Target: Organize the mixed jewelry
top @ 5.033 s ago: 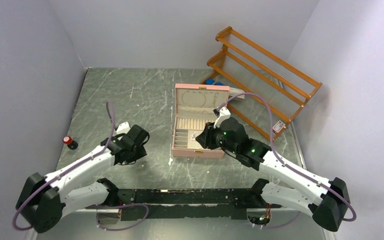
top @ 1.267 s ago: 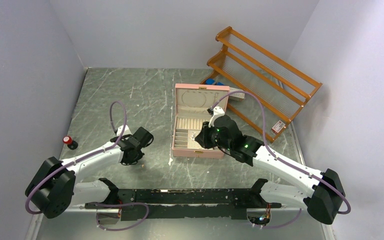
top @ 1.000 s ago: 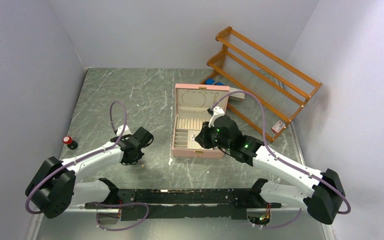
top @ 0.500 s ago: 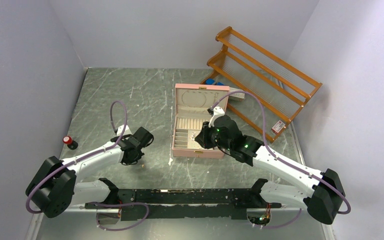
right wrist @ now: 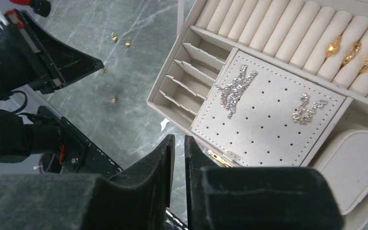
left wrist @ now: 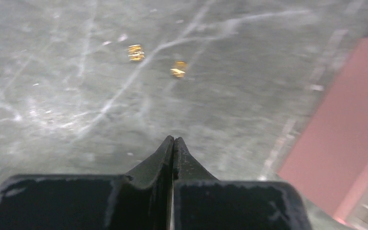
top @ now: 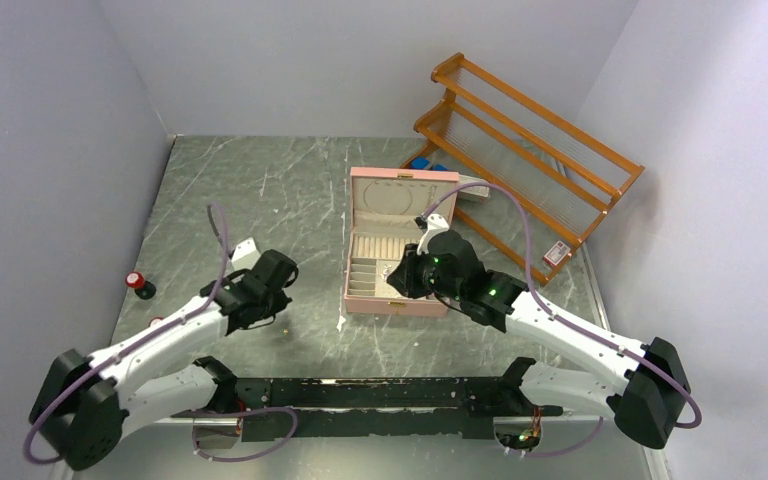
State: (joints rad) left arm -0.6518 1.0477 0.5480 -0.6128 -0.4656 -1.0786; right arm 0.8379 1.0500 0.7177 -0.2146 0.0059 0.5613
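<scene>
Two small gold pieces (left wrist: 135,51) (left wrist: 178,69) lie on the grey marble table ahead of my left gripper (left wrist: 173,139), which is shut with nothing showing between its tips. It hovers left of the open pink jewelry box (top: 400,302). The right wrist view shows several loose gold pieces (right wrist: 114,99) on the table near the left gripper (right wrist: 98,63). Three gold rings (right wrist: 352,51) sit in the box's ring rolls, and two sparkly silver pieces (right wrist: 234,88) lie on its dotted pad. My right gripper (right wrist: 178,140) hangs over the box's front edge, its jaws almost together and empty.
An orange wooden rack (top: 530,130) leans at the back right behind the box. A small red-capped object (top: 138,283) stands at the table's left edge. A white scrap (top: 341,322) lies by the box's front corner. A black rail (top: 380,395) runs along the near edge.
My left arm has shifted a little and its gripper is still low over the table beside the gold pieces. The right arm and the box have not moved.
</scene>
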